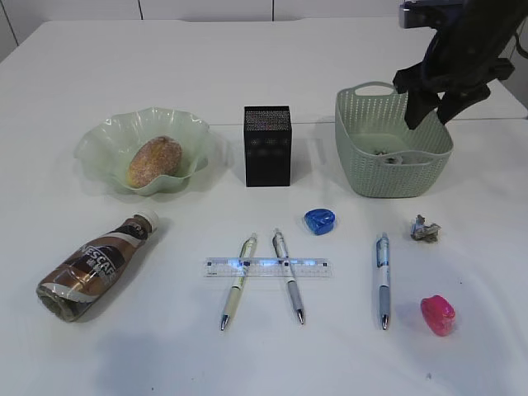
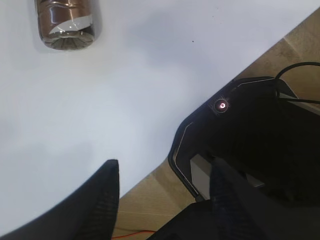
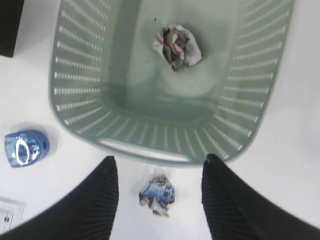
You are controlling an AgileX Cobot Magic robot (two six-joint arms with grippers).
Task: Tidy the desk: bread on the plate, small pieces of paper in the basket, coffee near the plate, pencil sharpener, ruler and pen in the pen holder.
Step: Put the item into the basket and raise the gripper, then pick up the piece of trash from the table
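- Pink sharpener (image 1: pixel 437 315): nearest item, well in front of the basket and to its right.
- Coffee (image 1: pixel 93 267): lying on its side, far to the basket's front left.
- Ruler (image 1: pixel 266 266): flat, lying across two pens (image 1: pixel 238 281); a third pen (image 1: pixel 383 278) lies in front of the basket.
- Paper scrap (image 3: pixel 158 194): on the desk (image 1: pixel 165 355), just in front of the basket.
- Blue sharpener (image 3: pixel 25 147): near the basket's front left corner.
- Basket (image 3: pixel 252 125): one crumpled paper (image 3: pixel 177 46) inside.
- Pen holder (image 1: pixel 267 145): upright, left of the basket.
- Plate (image 1: pixel 103 132): far left of the basket, bread (image 1: pixel 154 160) in it.
- Right gripper (image 3: pixel 159 197): spread, empty, above the basket's near rim.
- Left gripper (image 2: pixel 165 187): spread, empty, at the desk's near edge.
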